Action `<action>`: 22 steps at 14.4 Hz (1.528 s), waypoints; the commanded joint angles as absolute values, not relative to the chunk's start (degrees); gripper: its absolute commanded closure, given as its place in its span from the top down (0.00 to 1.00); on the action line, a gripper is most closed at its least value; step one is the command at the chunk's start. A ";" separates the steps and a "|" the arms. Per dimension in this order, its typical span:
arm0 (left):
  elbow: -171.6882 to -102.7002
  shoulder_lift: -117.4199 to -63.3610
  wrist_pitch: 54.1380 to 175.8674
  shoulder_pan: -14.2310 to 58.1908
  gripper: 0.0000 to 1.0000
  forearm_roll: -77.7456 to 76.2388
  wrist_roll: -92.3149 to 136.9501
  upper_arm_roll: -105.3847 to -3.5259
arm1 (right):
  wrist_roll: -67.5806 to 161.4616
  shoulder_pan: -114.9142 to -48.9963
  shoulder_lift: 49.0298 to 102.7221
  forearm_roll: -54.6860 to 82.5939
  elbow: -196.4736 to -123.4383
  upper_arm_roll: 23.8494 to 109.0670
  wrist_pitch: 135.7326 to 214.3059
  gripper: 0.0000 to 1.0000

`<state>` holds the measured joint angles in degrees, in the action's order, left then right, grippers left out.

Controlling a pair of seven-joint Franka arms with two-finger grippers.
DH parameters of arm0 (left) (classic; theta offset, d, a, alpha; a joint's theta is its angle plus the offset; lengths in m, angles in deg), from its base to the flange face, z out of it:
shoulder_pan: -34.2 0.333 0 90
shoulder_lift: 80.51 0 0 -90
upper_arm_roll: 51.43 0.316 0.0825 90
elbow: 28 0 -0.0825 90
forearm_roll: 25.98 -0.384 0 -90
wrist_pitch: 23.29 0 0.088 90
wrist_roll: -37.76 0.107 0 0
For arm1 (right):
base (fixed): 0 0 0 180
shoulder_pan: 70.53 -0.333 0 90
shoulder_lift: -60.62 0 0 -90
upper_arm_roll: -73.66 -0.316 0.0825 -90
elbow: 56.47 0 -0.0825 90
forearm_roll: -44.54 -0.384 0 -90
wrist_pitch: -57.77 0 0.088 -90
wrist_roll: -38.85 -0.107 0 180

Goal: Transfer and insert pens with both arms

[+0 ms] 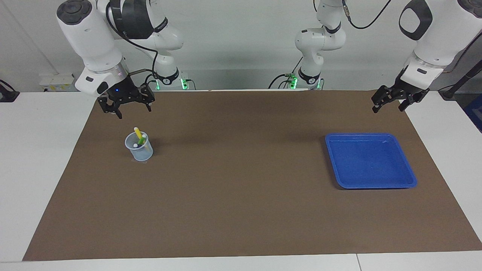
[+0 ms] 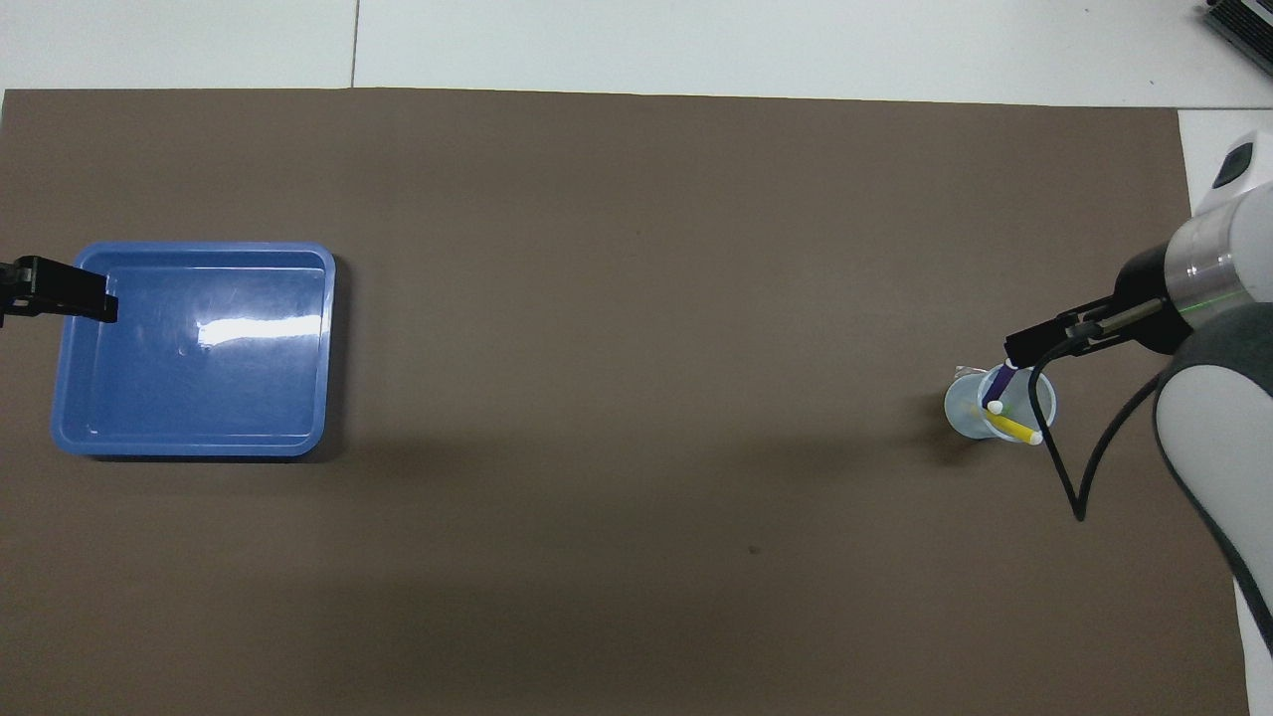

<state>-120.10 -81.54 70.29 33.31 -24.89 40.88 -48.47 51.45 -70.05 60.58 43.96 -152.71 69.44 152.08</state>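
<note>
Nowhere is writing readable; left gripper (image 1: 388, 102) and right gripper (image 1: 127, 105) hang open, pens (image 1: 139, 137) in cup (image 1: 140, 151).

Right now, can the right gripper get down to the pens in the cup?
Probably yes. The right gripper hangs open and empty above the mat, roughly over the clear cup. The pens stick up out of the cup's open top, and nothing lies between them and the gripper.

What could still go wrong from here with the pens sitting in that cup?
The clear cup looks light; the yellow pen leans out over its rim, so a bump could tip it. The right hand, open and empty, hangs roughly over the cup. The blue tray holds nothing.
</note>
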 commanded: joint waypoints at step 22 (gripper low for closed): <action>-121.51 -80.68 71.98 33.32 1.00 -23.25 40.49 -47.82 | 50.46 -69.56 61.50 43.23 -151.57 69.00 151.90 1.00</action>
<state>-120.22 -81.54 70.55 33.34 -23.83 40.70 -48.10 51.45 -70.08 60.68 43.96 -152.70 69.40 152.08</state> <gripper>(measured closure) 0.000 0.000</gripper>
